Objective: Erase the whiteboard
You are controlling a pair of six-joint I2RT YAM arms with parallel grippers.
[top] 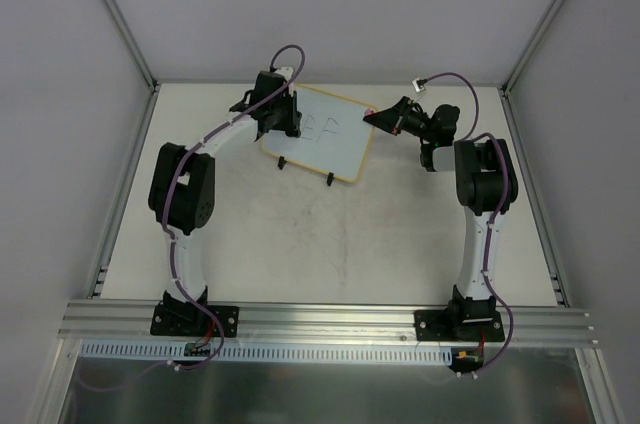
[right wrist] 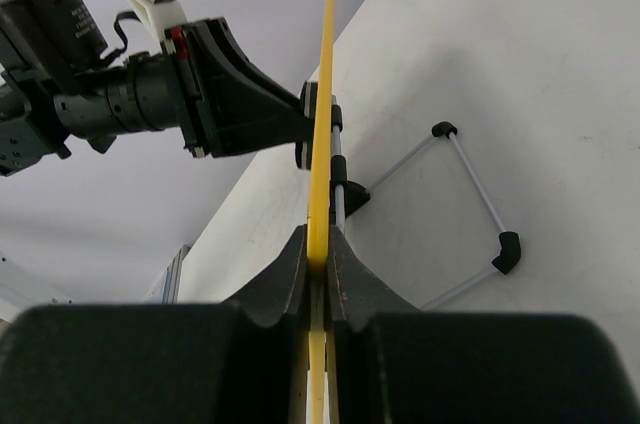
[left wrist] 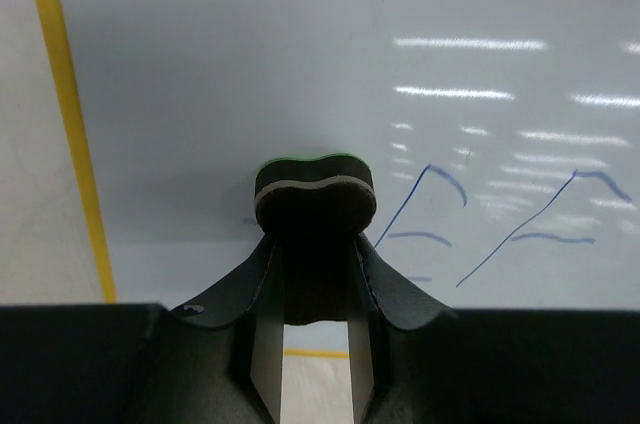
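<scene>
From above, your whiteboard (top: 325, 144) sits far back on the bench (top: 300, 254). Left wrist: left jaws pinch a dark eraser (left wrist: 315, 194) against it, blue marks (left wrist: 430, 219) unwiped. Right wrist: right jaws clamp its edge; most wiping lies ahead

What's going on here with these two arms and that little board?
The right gripper is clamped on the edge of the whiteboard, steadying it where it stands on the table. The left gripper holds a small eraser against the board's face. Blue pen marks show beside the eraser, so the wiping isn't finished.
</scene>
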